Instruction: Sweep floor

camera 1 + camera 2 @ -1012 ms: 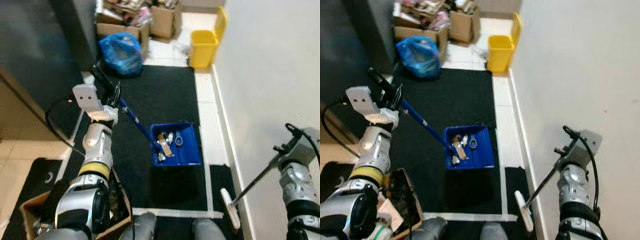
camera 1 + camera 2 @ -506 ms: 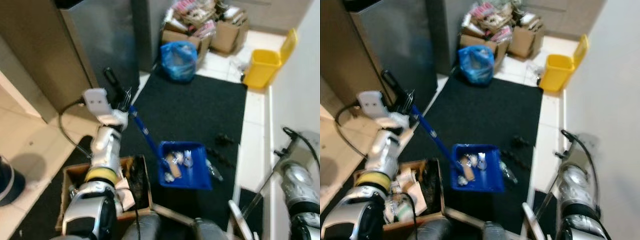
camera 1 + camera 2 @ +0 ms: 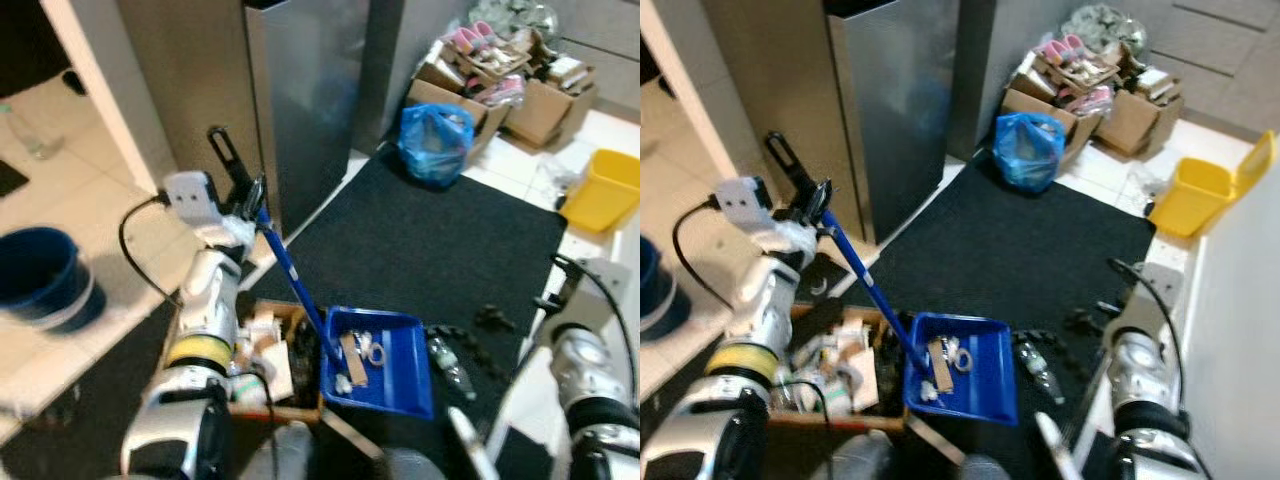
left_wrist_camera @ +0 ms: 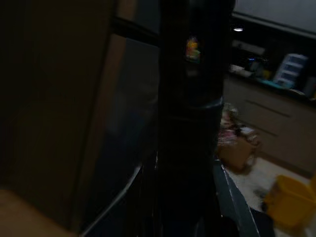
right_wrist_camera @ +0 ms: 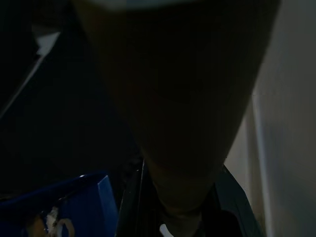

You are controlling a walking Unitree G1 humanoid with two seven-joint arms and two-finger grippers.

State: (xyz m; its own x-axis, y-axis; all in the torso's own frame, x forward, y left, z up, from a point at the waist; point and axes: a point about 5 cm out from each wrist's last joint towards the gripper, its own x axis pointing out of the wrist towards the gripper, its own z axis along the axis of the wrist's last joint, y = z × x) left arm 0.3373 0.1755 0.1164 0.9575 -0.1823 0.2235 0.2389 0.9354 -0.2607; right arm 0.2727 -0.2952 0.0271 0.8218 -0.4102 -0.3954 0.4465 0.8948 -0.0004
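Left gripper clamped on top end of blue dustpan handle; long axis of handle slanting down and back toward me and to the right from gripper to blue dustpan, pan at far low end, well below and to the right of the gripping point. Pan hovering or resting just beside cardboard box of trash, pan's left edge about touching box's right wall; which, not clear. Pan loaded: a few bits of litter inside, maybe four or five, too small to count surely. Likely next move, judged: tip pan left into box, so pan needs lifting over box rim; left arm the only one on it. Right gripper low at right, holding thin broom stick running down toward white broom head near bottom edge; finger state cannot tell, wrist view too dark. Counts: one dustpan, one broom, one trash box by feet, one yellow bin far right, one blue bag at mat's far edge, one dark blue bucket at left, a few loose dark scraps left on black mat right of pan.
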